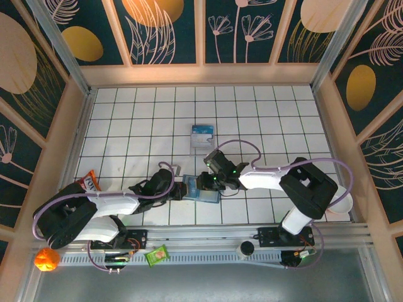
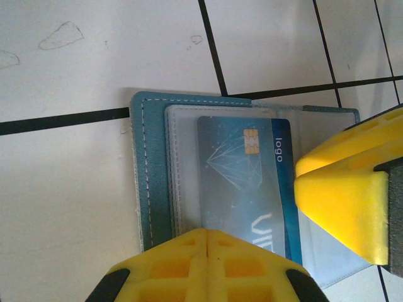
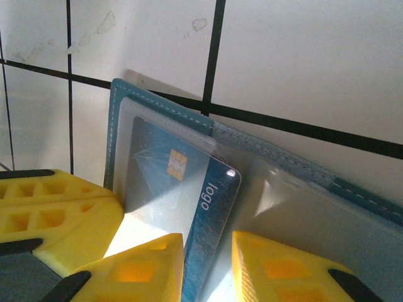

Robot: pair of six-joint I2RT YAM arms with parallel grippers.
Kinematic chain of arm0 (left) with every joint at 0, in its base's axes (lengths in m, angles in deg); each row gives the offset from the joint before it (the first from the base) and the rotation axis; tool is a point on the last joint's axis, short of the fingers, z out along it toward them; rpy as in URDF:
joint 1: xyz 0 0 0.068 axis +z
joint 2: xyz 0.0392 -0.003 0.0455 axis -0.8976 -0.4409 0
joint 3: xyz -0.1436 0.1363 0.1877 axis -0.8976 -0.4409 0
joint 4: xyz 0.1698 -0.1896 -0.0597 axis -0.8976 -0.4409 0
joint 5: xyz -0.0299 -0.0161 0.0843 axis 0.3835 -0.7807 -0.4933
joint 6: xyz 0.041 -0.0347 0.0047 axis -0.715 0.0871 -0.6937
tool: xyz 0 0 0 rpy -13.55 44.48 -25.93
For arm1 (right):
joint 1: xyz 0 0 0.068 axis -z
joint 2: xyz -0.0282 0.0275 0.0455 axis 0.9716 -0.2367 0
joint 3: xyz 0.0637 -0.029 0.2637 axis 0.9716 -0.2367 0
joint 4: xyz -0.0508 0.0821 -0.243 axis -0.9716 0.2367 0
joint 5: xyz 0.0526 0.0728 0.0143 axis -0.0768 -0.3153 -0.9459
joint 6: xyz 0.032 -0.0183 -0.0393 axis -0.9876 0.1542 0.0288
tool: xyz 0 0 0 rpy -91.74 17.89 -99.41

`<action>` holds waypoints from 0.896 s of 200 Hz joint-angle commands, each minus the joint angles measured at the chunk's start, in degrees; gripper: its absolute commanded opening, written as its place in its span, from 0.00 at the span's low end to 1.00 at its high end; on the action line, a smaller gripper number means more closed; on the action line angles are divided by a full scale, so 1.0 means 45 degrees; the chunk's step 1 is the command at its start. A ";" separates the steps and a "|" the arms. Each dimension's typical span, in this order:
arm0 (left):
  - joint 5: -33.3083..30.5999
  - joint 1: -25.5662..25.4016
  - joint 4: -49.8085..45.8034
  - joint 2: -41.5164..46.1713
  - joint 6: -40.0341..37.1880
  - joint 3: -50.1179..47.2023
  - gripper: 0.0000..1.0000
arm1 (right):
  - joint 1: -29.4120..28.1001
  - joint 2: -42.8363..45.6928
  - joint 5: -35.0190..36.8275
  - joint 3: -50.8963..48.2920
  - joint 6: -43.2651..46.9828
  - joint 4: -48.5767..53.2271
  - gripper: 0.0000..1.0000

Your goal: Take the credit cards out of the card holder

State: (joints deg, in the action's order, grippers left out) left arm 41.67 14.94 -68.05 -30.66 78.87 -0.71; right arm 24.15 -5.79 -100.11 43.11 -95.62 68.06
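While your left pincer, clenched, pins the holder beneath it | your right pincer is closing its fingers around the card's edge, likely to pull it free.

Bright, even light; glare whitens the card holder pocket, and the nearest foreground seems slightly soft.

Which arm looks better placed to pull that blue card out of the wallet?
Probably the right. The right gripper has its fingers either side of the blue card, at its free edge. The left gripper is shut, low over the card holder.
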 commanded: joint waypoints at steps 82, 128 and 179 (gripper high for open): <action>0.0477 -0.0010 -0.0619 -0.0308 0.0156 -0.0275 0.00 | 0.0487 -0.0499 -0.0889 -0.0407 -0.0459 -0.1005 0.18; 0.0416 0.0004 -0.0689 -0.0241 0.0188 -0.0291 0.00 | 0.0597 -0.0188 -0.0846 -0.0669 -0.0707 -0.1068 0.00; 0.0374 0.0001 -0.0758 -0.0006 0.0198 -0.0353 0.00 | 0.0863 0.0800 -0.0549 -0.1276 -0.0941 -0.0484 0.00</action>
State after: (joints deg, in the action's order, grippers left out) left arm 42.67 14.94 -67.70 -30.84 79.06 -0.73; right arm 26.90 -4.87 -104.37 39.51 -99.03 62.66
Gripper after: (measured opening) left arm 0.043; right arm 0.053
